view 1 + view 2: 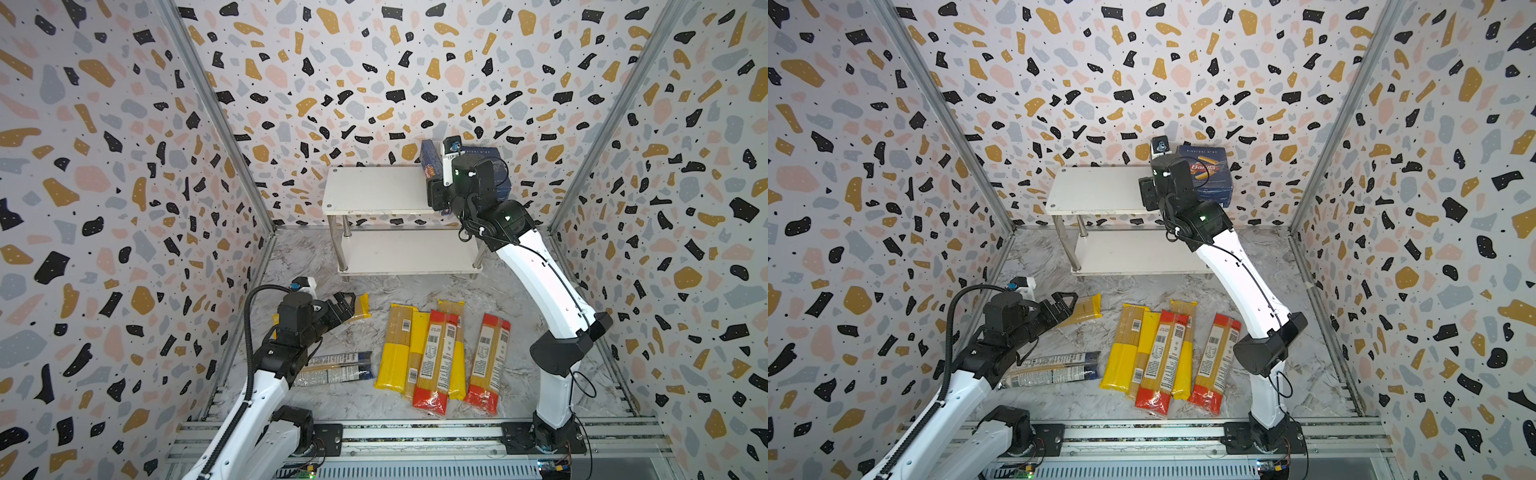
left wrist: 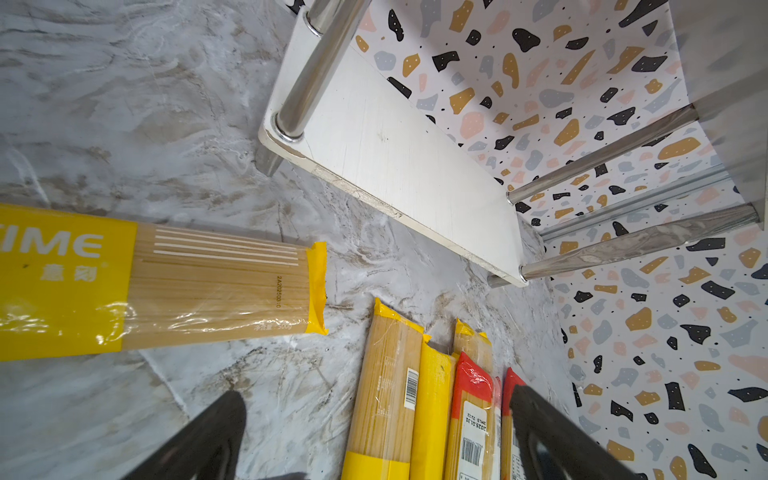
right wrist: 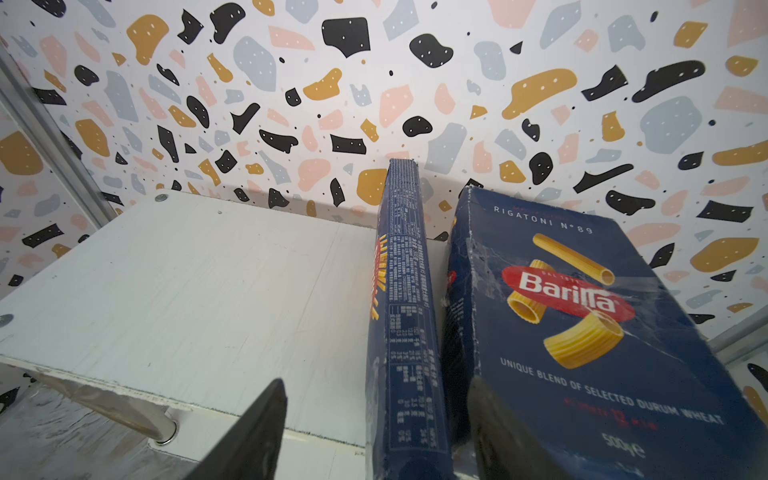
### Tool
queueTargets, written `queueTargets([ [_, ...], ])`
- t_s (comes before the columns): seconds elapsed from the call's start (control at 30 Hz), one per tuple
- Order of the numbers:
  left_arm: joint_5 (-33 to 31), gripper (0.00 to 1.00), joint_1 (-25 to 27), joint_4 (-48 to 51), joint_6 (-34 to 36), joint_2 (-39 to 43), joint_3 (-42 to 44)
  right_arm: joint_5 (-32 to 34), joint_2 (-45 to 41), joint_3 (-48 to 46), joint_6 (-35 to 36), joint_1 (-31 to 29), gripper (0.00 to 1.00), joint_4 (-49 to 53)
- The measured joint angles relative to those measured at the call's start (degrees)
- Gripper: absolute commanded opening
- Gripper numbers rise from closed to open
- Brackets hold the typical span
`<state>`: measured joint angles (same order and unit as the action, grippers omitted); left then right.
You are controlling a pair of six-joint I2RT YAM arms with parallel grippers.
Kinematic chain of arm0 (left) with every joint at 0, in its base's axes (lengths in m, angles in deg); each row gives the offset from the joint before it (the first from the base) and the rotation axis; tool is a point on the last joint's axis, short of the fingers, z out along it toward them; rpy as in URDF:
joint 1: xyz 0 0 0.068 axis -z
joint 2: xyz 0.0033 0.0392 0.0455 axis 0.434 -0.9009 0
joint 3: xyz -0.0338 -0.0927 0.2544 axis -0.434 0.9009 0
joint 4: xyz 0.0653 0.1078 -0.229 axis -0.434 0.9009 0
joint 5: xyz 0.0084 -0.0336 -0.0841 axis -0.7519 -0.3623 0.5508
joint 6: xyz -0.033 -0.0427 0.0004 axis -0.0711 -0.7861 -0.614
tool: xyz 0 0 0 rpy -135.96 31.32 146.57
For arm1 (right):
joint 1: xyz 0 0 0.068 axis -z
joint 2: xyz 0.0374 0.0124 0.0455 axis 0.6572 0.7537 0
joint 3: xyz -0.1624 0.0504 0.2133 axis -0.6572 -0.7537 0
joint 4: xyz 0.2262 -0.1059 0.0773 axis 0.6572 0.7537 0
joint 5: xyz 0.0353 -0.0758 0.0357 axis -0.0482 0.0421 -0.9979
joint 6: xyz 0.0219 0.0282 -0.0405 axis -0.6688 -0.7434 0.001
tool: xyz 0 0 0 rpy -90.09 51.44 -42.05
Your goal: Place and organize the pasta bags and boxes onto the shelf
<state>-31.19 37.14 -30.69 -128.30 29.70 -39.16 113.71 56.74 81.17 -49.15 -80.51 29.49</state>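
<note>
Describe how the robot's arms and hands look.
Both left arm and right arm: white shells, black joints. A ribbed black conduit loops along the left; thin black wires trail the right. The left hand and right hand have black tapered fingers.

Grey marbled tabletop (image 1: 415, 291) between terrazzo-patterned walls (image 1: 104, 166), aluminium rail (image 1: 415, 432) in front.

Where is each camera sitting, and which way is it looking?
Both top views: high at the front, looking down and toward the back wall at the shelf, the bags on the floor and both arms.
Left wrist: on the left arm, low over the floor, facing the bags and the shelf's lower board; its open jaws show.
Right wrist: on the right arm, by the shelf's top board, facing the narrow box, the rigatoni box and the back wall; its jaws show.
Shared: all views show the shelf.
</note>
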Motion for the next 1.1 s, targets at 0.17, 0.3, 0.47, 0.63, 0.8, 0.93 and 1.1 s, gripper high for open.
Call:
queueTargets([
  [0.17,-0.02,0.99,0.02,0.39,0.02,0.44,0.0,-1.03,0.94,-0.02,-0.83,0.26,0.64,0.72],
  [0.3,-0.07,1.0,0.02,0.85,0.02,0.7,0.0,-1.27,1.68,-0.46,-1.2,0.26,0.53,1.68],
  [0.47,-0.13,1.0,0.02,1.27,0.04,1.16,0.46,-1.29,1.84,-0.76,-1.66,0.24,0.42,1.68],
  [0.63,-0.24,1.0,0.0,1.62,0.04,1.55,1.03,-0.81,2.01,-0.76,-1.62,0.04,0.4,1.62],
  [0.8,-0.42,0.99,0.02,1.66,0.07,1.86,1.42,-0.15,2.58,-0.74,-1.27,-1.01,0.4,0.87],
  [0.93,-0.46,0.99,0.02,1.66,0.17,2.25,1.81,0.42,3.96,-0.31,-0.66,-2.27,0.4,0.07],
  [1.1,-0.87,1.0,0.02,2.16,0.26,2.93,2.43,0.55,5.75,-0.17,-0.31,-3.65,0.43,-0.7],
])
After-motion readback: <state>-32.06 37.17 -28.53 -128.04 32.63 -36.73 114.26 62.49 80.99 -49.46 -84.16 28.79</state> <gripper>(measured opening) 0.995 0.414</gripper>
